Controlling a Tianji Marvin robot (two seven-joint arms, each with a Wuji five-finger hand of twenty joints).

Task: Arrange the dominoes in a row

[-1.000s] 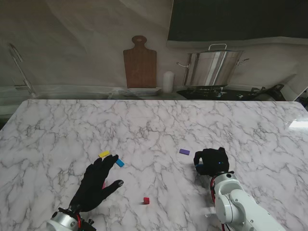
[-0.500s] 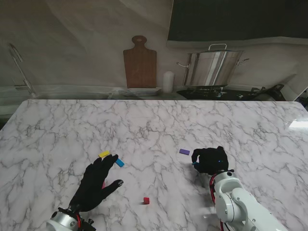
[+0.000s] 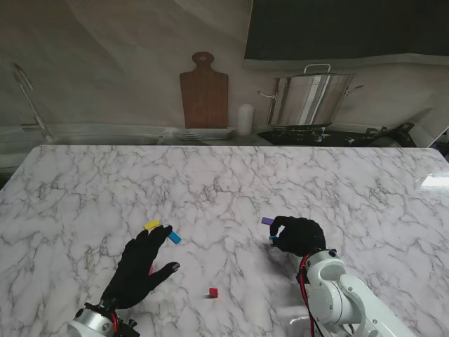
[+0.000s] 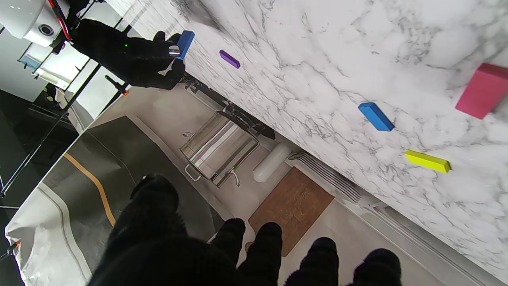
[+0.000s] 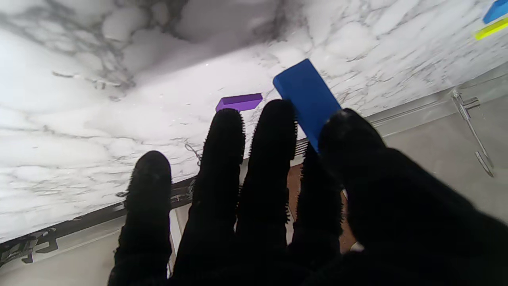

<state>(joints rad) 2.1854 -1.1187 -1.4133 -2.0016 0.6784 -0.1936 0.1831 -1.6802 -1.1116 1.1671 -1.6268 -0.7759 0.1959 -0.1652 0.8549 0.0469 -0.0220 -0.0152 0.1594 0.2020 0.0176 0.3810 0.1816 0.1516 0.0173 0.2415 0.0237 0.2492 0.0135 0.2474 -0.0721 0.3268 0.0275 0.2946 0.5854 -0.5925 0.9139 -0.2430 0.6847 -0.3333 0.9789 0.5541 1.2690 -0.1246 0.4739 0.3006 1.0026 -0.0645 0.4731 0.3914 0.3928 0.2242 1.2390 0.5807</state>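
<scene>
My right hand (image 3: 298, 235) is shut on a dark blue domino (image 5: 307, 99), pinched between thumb and fingers; the same dark blue domino (image 4: 185, 43) shows in the left wrist view, held just off the marble. A purple domino (image 3: 267, 220) lies flat just beyond that hand. My left hand (image 3: 137, 270) is held open above the table, fingers spread. Just past its fingertips lie a light blue domino (image 3: 174, 237) and a yellow domino (image 3: 152, 225). A pink domino (image 4: 482, 90) lies near the left hand, hidden under it in the stand view. A small red domino (image 3: 212, 292) sits nearer to me, between the hands.
The marble table (image 3: 224, 182) ends at a far edge with a wooden cutting board (image 3: 204, 91), a white cylinder (image 3: 244, 119) and a steel pot (image 3: 312, 98) behind it. A stack of plates (image 3: 203, 133) sits under the board.
My right hand has moved left with the dark blue domino, ending close beside the purple domino. The left hand has stayed still.
</scene>
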